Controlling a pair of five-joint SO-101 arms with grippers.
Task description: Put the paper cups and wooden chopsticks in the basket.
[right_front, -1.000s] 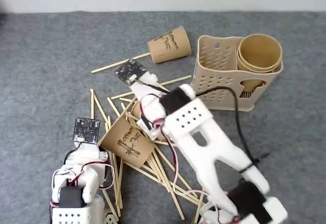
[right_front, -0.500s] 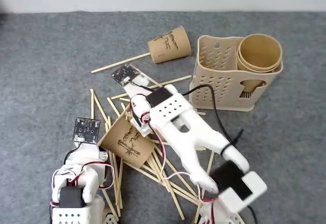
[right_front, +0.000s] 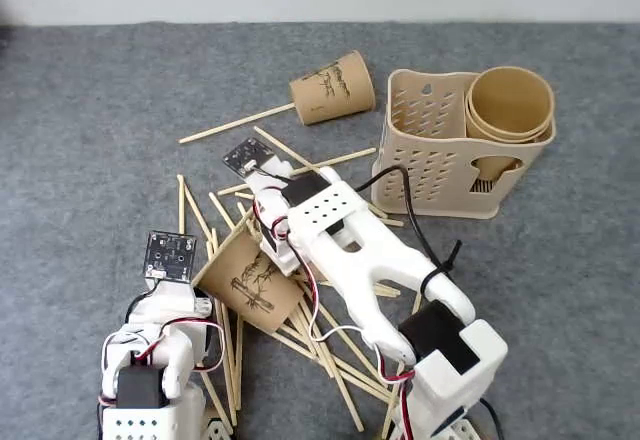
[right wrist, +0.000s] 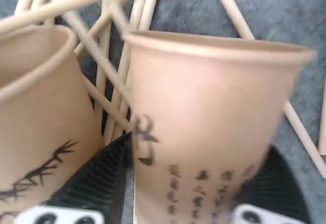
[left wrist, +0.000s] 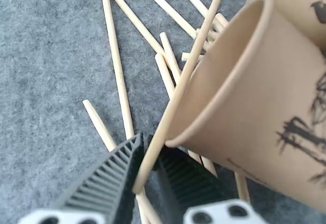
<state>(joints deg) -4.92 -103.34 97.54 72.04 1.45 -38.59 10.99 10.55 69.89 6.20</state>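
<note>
At 2 o'clock on the grey tabletop (right_front: 90, 90): perforated beige basket (right_front: 430, 160), upright, with nested paper cups (right_front: 510, 105) in its 3 o'clock compartment

At 12 o'clock, near the basket: printed cup (right_front: 333, 87) on its side, mouth towards the basket

From the centre down to 6 o'clock: scattered wooden chopsticks (right_front: 330, 360), many crossing one another, a few more reaching up towards the printed cup and the foot of the basket

Among them, at 8 o'clock from the centre: bamboo-print cup (right_front: 250, 280) on its side, lying over several sticks

White right arm (right_front: 370, 260) stretched from 5 o'clock to the centre. Right jaws spread wide, astride a lettered cup (right wrist: 214, 132), with one black pad (right wrist: 97, 183) just beside each wall; real contact impossible to tell. Lettered cup just beside the bamboo-print cup, over crossed sticks

Left arm (right_front: 150, 360) low at 7 o'clock. Left jaws fully shut on nothing, the end of a long chopstick (left wrist: 178, 91) just in front of the tips, with that stick tilted up and touching the rim of the bamboo-print cup
</note>
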